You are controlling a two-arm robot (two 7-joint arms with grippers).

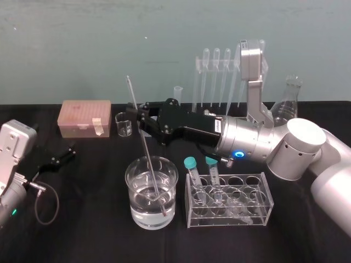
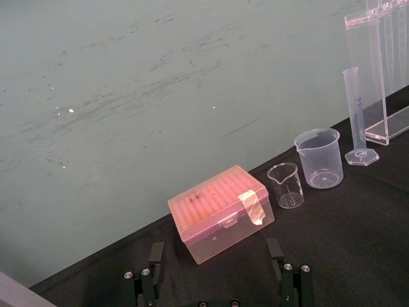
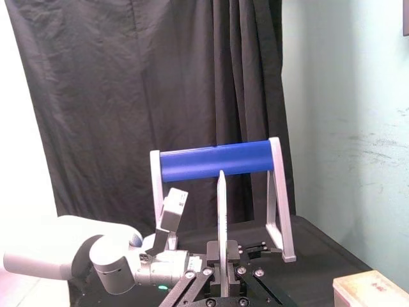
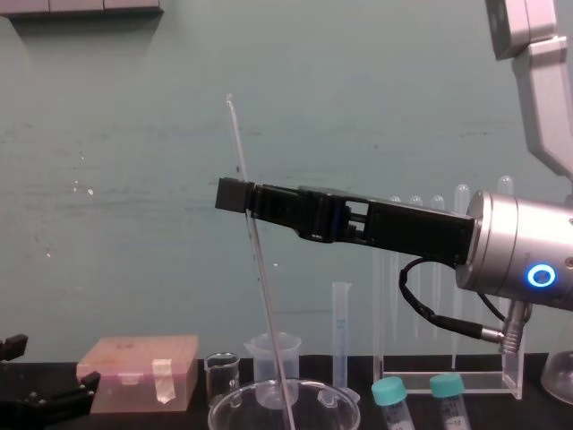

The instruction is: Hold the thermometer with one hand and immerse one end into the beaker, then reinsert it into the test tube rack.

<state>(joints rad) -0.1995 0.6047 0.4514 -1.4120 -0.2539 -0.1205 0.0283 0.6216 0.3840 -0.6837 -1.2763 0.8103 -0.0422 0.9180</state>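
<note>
The thermometer (image 1: 148,153) is a long thin glass rod, tilted, with its lower end down in the water of the wide glass beaker (image 1: 152,193) at the table's front middle. My right gripper (image 1: 140,118) reaches in from the right above the beaker and is shut on the rod's upper part; the chest view shows the same grip (image 4: 243,197) on the rod (image 4: 270,313). The tall clear test tube rack (image 1: 218,82) stands at the back, holding pipettes. My left gripper (image 1: 60,156) rests low at the left, open with nothing between its fingers (image 2: 156,256).
A low clear rack (image 1: 229,201) with two teal-capped tubes stands right of the beaker. Behind lie a pink tip box (image 1: 85,118), a tiny glass beaker (image 1: 124,125), a plastic beaker (image 2: 319,158), a measuring cylinder (image 2: 358,115) and a flask (image 1: 289,98).
</note>
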